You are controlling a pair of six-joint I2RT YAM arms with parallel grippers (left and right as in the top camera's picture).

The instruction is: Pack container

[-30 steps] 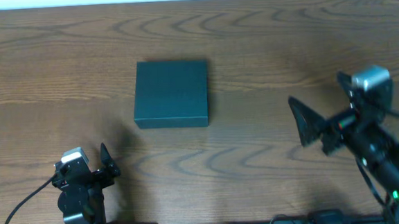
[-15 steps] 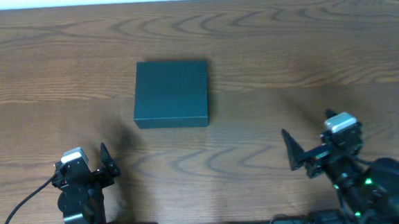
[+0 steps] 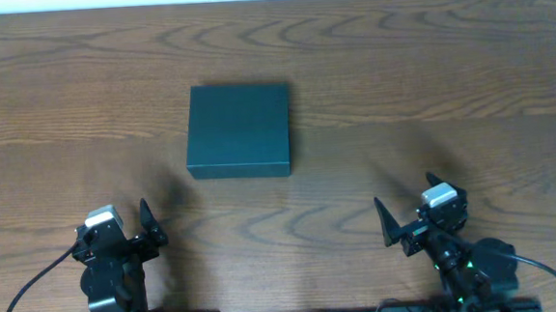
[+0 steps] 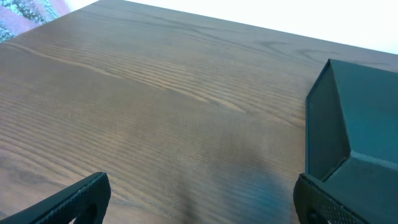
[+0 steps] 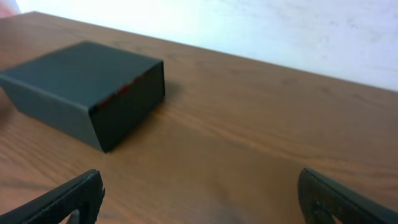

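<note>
The container (image 3: 238, 125) lies flat on the table (image 3: 427, 60), lid shut. It is near-square with no clear long axis, its sides parallel to the table's edges. The left gripper (image 4: 202, 193) gapes wide, nearer and left of the container. The right gripper (image 5: 199, 193) is also wide, nearer and right of it. Both are well apart from it.

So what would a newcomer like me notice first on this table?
The dark grey-green container sits closed and alone near the middle of the wooden table. At the near edge, the black left fingers and right fingers are spread open, empty, and well short of it.
</note>
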